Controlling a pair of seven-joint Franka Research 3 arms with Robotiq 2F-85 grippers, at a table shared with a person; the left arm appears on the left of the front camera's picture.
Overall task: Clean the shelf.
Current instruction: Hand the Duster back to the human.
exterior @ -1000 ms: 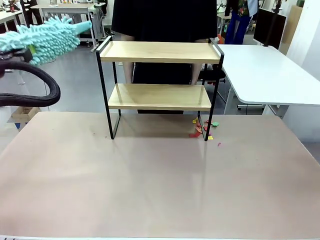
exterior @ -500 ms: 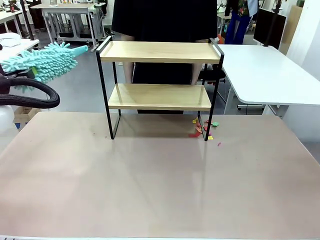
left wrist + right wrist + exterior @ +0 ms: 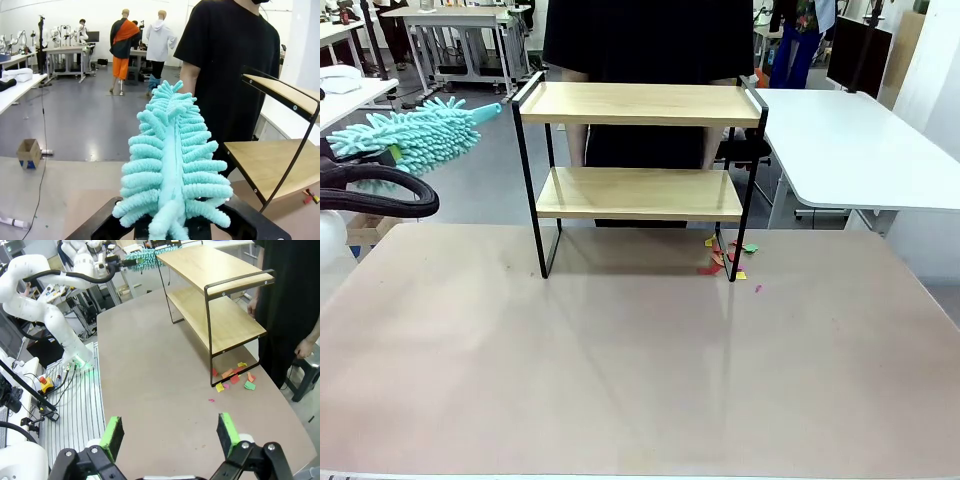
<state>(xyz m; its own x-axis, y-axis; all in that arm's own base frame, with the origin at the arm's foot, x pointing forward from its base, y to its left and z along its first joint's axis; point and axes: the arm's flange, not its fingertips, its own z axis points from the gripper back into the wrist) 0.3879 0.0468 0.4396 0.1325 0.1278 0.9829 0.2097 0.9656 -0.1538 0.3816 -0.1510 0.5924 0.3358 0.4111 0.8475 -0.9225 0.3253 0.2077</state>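
The shelf, two light wooden boards in a thin black frame, stands at the far middle of the table, both boards bare. In the left wrist view its corner shows at the right. A fluffy teal duster hangs in the air left of the shelf, its tip close to the top board's left end without touching. My left gripper is shut on the duster at its base. My right gripper stands open with nothing between its fingers, high over the near right part of the table, well short of the shelf.
Coloured paper scraps lie on the beige table by the shelf's right front leg. A person in black stands right behind the shelf. A white table stands at the right. My left arm's black cable loops at the left edge.
The duster has dropped lower, now lying flatter beside the shelf's top board. The right gripper stays open.
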